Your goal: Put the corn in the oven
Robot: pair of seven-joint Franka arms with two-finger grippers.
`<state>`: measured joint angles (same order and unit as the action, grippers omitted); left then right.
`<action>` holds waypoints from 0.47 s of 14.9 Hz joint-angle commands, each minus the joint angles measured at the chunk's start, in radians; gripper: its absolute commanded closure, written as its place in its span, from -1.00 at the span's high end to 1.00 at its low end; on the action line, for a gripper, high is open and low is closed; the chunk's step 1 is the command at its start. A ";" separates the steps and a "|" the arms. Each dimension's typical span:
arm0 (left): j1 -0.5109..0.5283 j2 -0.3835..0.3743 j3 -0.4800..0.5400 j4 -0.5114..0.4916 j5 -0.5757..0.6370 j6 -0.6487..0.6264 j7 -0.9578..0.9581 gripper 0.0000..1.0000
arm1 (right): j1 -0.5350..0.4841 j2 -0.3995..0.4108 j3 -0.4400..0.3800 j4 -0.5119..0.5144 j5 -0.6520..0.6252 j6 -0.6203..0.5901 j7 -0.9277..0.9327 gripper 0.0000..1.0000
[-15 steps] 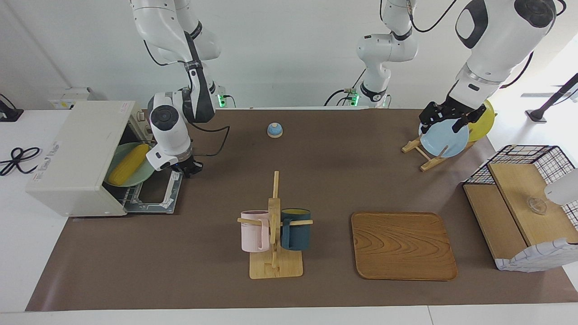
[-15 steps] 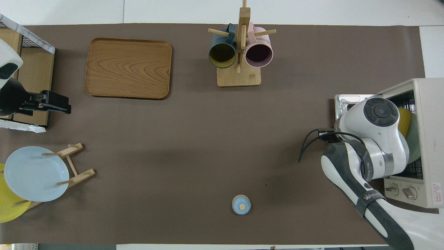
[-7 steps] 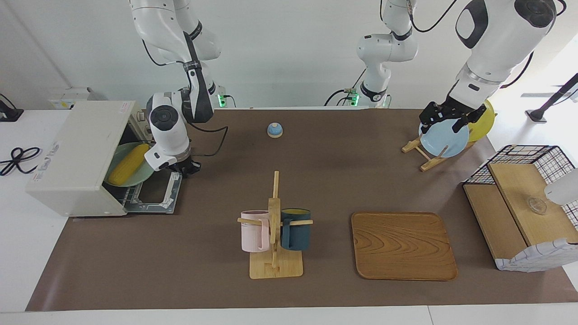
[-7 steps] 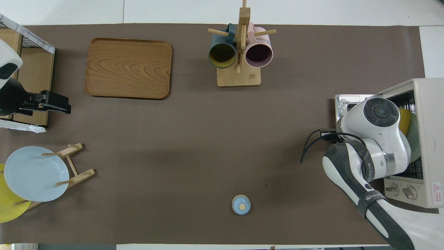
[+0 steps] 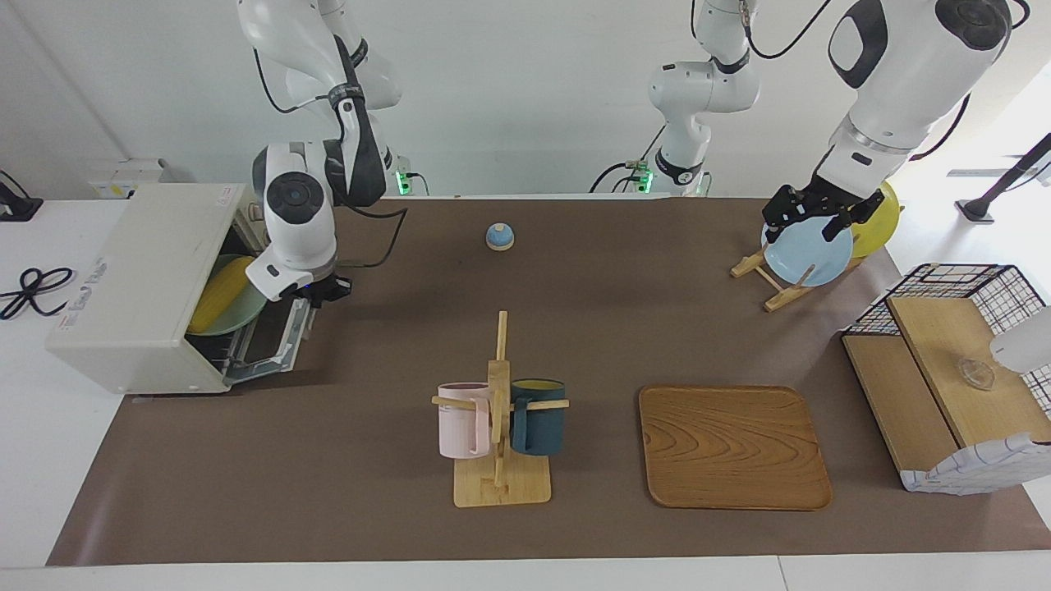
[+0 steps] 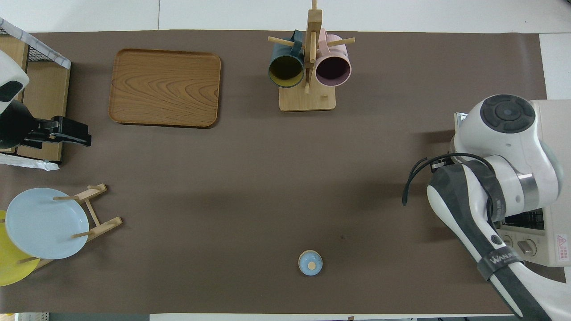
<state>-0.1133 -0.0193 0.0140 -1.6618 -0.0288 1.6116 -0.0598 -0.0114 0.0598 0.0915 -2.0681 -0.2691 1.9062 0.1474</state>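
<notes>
1. Two arms show on my feed; the right gripper (image 5: 322, 290) sits at the top edge of the oven door (image 5: 267, 341), which is tilted partway up. I cannot tell whether its claw is released or clenched.
2. The corn (image 5: 215, 294) lies on a green plate (image 5: 239, 316) inside the oven (image 5: 139, 279) (off-white, at the right arm's end of the table).
3. The left gripper (image 5: 809, 215) waits over the blue plate (image 5: 806, 253) on its wooden rack; its claw is released.
4. A mug stand (image 5: 500, 460) and a wooden tray (image 5: 732, 447) rest mid-table.
</notes>
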 commanded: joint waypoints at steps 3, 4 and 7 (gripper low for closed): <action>0.007 -0.022 -0.002 -0.021 -0.013 -0.002 -0.002 1.00 | -0.119 -0.040 -0.026 0.075 -0.073 -0.033 -0.213 -1.00; 0.007 -0.022 -0.002 -0.021 -0.013 -0.002 -0.002 1.00 | -0.133 -0.051 -0.026 0.075 -0.070 -0.044 -0.239 -0.98; 0.007 -0.022 -0.002 -0.021 -0.013 -0.002 -0.002 1.00 | -0.136 -0.066 -0.024 0.095 -0.053 -0.078 -0.250 -0.97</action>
<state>-0.1133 -0.0193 0.0140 -1.6618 -0.0288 1.6116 -0.0598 -0.1404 -0.0222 0.0581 -1.9909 -0.3106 1.8350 -0.0899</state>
